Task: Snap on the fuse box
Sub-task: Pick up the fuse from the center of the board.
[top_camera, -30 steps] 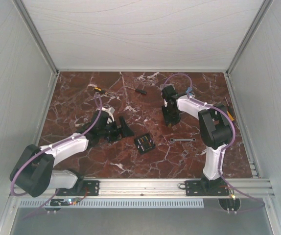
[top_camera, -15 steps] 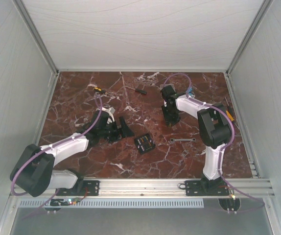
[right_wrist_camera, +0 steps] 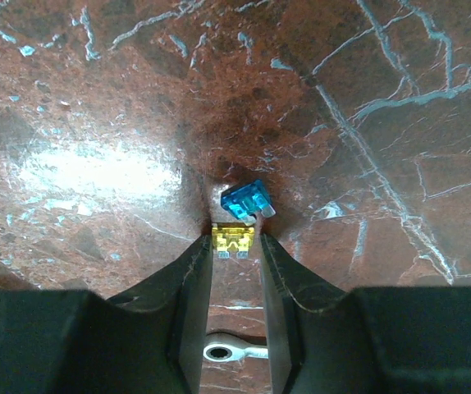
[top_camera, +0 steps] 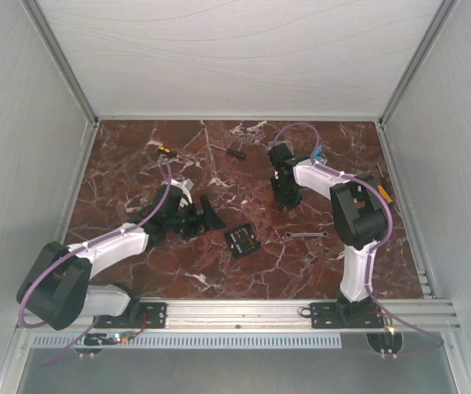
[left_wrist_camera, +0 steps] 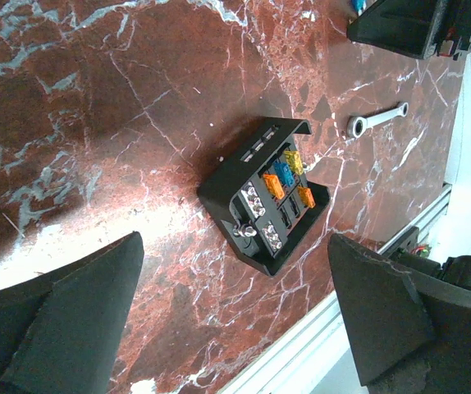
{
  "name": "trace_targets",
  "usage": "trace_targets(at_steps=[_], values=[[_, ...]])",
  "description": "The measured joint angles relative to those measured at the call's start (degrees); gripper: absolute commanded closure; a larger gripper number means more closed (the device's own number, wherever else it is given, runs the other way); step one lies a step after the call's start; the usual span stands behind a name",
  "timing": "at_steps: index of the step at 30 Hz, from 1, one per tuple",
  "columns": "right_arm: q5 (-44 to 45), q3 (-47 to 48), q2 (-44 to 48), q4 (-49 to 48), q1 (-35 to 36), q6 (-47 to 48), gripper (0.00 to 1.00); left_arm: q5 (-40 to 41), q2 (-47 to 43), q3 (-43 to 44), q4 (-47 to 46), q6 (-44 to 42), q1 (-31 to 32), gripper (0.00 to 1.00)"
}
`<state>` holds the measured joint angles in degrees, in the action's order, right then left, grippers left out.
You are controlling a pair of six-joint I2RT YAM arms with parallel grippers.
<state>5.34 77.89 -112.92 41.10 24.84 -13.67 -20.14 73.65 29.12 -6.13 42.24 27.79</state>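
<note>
The fuse box (top_camera: pixel 241 240) sits face-up near the middle of the surface (top_camera: pixel 129 164), slightly toward its near edge, with a wrench (top_camera: pixel 305 234) on its right-edge side. Just beside the box, the left gripper (left_wrist_camera: pixel 227 328) gapes wide and empty. Farther back, the right gripper (right_wrist_camera: pixel 234 246) pinches a yellow fuse (right_wrist_camera: pixel 232 240), and a blue fuse (right_wrist_camera: pixel 245 199) touches it.

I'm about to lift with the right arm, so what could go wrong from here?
The right pincer grips the yellow fuse only at its fingertips; it may slip or twist. The blue fuse lies right beside it and could get dragged along. The fuse box lies unheld; pushing may shove it.
</note>
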Motion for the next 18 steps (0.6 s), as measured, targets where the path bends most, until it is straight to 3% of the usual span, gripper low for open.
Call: trace_targets(at_steps=[10, 18], values=[[1.5, 0.0, 0.0, -2.5, 1.2, -1.3, 0.86, -0.3, 0.0, -0.2, -0.6, 0.2, 0.0, 0.08], [2.1, -1.4, 1.1, -3.7, 1.7, -2.3, 0.86, -1.4, 0.0, -1.0, -2.0, 0.6, 0.0, 0.09]])
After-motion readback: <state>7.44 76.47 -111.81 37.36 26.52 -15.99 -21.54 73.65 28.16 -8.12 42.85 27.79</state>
